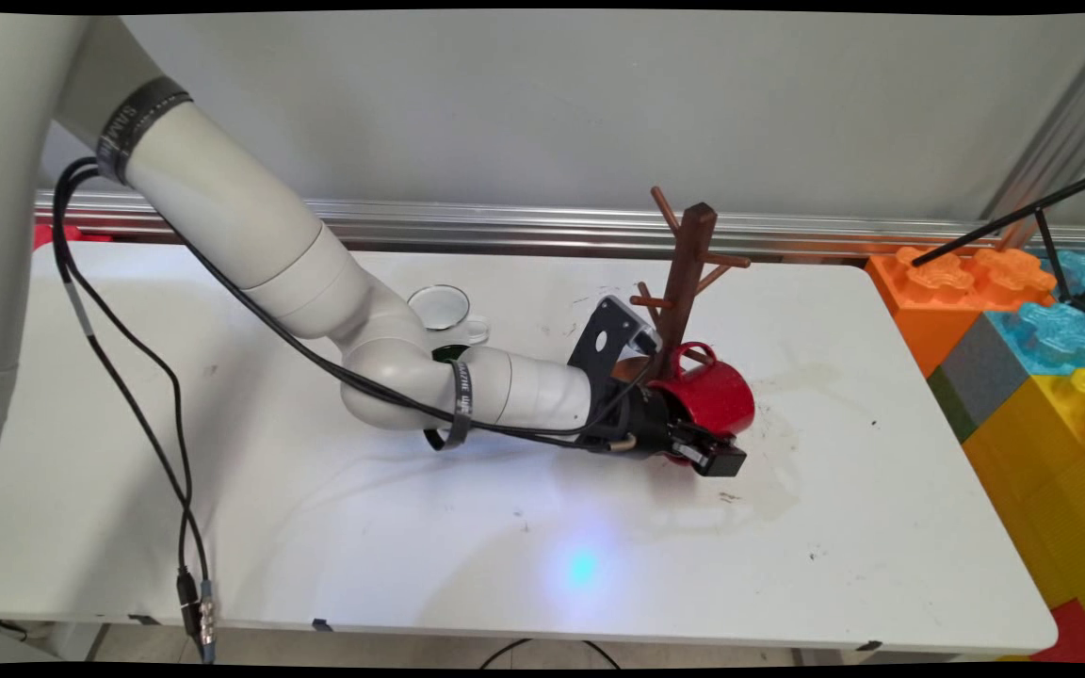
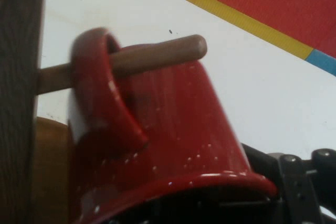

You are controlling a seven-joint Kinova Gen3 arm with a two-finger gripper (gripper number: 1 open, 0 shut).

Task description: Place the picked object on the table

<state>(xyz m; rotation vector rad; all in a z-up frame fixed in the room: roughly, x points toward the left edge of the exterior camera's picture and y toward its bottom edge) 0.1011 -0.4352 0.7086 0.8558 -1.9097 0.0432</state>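
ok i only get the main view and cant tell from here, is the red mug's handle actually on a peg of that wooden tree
Observer: yes, in the hand view a wooden peg runs right through the handle of the red mug.
Operator: how far through, just the tip
Observer: no, further. The peg's rounded end sticks out past the handle, over the mug's side, and a short bare stretch of peg shows between the handle and the trunk.
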